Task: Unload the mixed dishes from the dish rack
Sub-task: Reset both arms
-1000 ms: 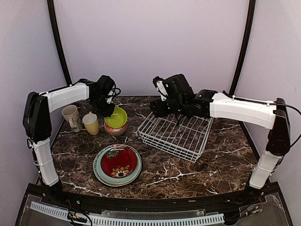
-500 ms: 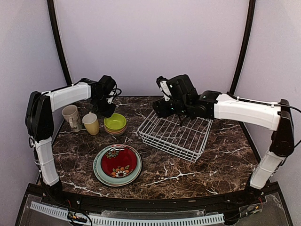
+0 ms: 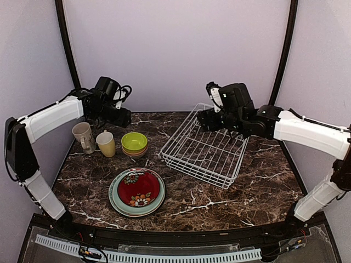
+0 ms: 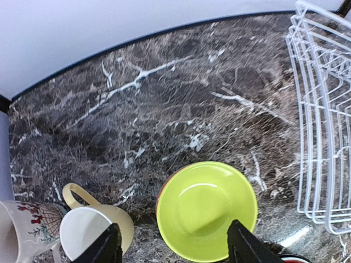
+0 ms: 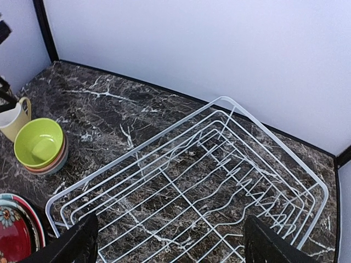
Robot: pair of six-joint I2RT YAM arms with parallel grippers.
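The white wire dish rack (image 3: pixel 205 148) stands on the marble table with nothing in it; the right wrist view shows its bare grid (image 5: pixel 208 181). A lime bowl (image 3: pixel 134 141) tops a small stack of bowls left of the rack. My left gripper (image 3: pixel 123 116) hangs open above and behind that stack, and the lime bowl (image 4: pixel 205 211) lies free below its fingers (image 4: pixel 109 246). A beige mug (image 3: pixel 83 136) and a yellow mug (image 3: pixel 106 143) stand further left. A red floral plate (image 3: pixel 138 189) tops a plate stack at the front. My right gripper (image 3: pixel 204 119) is open above the rack's far side, holding nothing.
A black frame post (image 3: pixel 68 49) rises behind the left arm and another (image 3: pixel 284 49) behind the right. The back wall sits close behind the rack. Bare marble (image 3: pixel 258 192) lies in front of and to the right of the rack.
My left gripper set the lime bowl level on the bowl stack, opened and rose nearly straight up. My right gripper rose and shifted right over the rack, its jaws wider.
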